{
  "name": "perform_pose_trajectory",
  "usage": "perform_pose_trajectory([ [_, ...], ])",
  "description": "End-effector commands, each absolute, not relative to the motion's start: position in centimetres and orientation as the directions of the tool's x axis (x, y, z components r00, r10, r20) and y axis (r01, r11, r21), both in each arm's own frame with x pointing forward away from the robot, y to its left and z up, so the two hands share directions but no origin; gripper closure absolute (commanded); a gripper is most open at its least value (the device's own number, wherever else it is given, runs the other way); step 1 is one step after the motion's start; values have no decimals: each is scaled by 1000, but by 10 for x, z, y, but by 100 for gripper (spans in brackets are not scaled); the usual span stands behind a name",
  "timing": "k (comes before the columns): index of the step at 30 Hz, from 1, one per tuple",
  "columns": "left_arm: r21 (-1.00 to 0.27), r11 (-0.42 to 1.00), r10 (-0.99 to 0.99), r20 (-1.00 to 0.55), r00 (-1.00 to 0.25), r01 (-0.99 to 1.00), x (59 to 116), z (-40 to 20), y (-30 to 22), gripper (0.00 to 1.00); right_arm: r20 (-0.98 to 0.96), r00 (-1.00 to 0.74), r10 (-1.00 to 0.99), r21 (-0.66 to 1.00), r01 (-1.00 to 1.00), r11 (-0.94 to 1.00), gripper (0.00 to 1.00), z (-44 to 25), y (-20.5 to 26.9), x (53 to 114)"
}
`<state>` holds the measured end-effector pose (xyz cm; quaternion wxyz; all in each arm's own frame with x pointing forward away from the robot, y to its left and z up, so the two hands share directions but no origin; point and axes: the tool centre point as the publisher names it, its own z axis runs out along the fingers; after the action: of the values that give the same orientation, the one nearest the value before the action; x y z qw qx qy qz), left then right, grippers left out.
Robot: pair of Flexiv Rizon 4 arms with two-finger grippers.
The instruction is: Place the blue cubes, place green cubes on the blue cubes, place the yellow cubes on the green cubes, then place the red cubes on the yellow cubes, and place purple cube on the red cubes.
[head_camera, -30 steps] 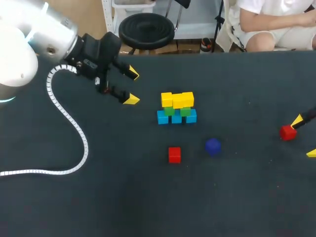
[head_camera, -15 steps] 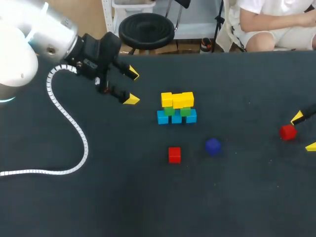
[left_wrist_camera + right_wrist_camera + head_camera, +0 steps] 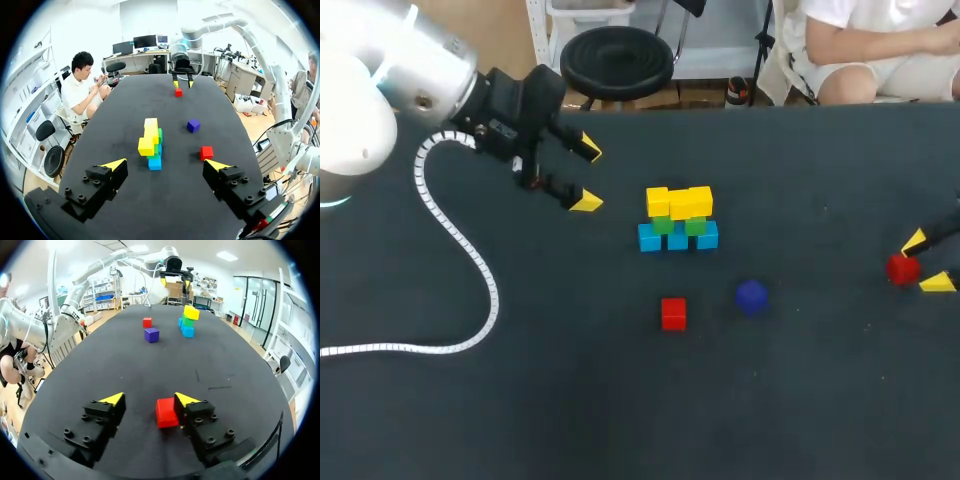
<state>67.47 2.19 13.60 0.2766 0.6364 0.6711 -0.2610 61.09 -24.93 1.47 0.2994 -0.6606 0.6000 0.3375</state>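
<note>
The step in hand looks to be the red layer: the stack has blue cubes at the base, green cubes on them and yellow cubes on top, with no red cube on it yet. The right gripper is down at the table with its fingers apart, not clamped. A red cube sits between the fingers, off centre: it lies right against one finger and apart from the other. From here the stack stands well ahead of this gripper. A purple cube and a second red cube lie between, off to one side. The left gripper holds nothing and hangs open, with the stack just ahead of it. The next move probably calls for closing the right fingers squarely on the red cube, lifting it clear, carrying it ahead to the stack and setting it gently on the yellow cubes, which overhang slightly and could be nudged.
</note>
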Motion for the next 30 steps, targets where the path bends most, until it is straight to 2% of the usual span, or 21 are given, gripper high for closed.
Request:
perform_pose_trajectory([
  [1, 2, 51, 709, -704, -35, 999, 676, 136, 23, 0, -809, 53, -586, 16, -994, -111, 42, 12, -249, 618],
  [2, 2, 51, 709, -704, -35, 999, 676, 136, 23, 0, -808, 51, -587, 19, -993, -113, 38, 11, -248, 618],
  [3, 2, 51, 709, -704, -35, 999, 676, 136, 23, 0, -807, 51, -588, 20, -993, -113, 27, 11, -248, 618],
  [4, 2, 51, 709, -704, -35, 999, 676, 136, 23, 0, -807, 51, -588, 20, -993, -113, 9, 11, -249, 618],
  [5, 2, 51, 709, -704, -35, 999, 676, 136, 23, 0, -809, 51, -585, 13, -994, -104, 0, 12, -250, 618],
  [30, 2, 51, 709, -704, -35, 999, 676, 136, 23, 0, -814, 4, -580, 68, -992, -102, 0, -2, -252, 640],
])
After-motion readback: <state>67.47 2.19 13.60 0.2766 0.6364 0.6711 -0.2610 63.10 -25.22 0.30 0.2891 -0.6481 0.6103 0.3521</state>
